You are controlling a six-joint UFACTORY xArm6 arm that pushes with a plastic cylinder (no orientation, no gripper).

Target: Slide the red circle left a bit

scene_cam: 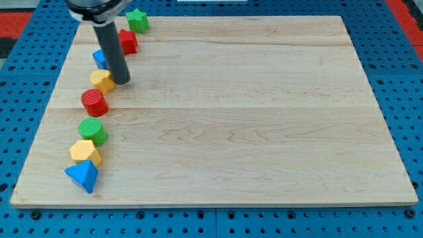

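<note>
Broadly, the board (231, 119) carries a curved line of blocks down the view's left: green star (137, 20), red block (127, 41), partly hidden blue block (99, 58), yellow block (102, 80), red circle (94, 102), green circle (92, 131), yellow hexagon (84, 153), blue triangle (82, 175). My tip (121, 81), a bare rod holding nothing, stands just right of the yellow block, above-right of the red circle. Judged so, the leftward push is not yet begun.

Lab bench: blue pegboard (26, 39), wooden board (264, 132)
</note>
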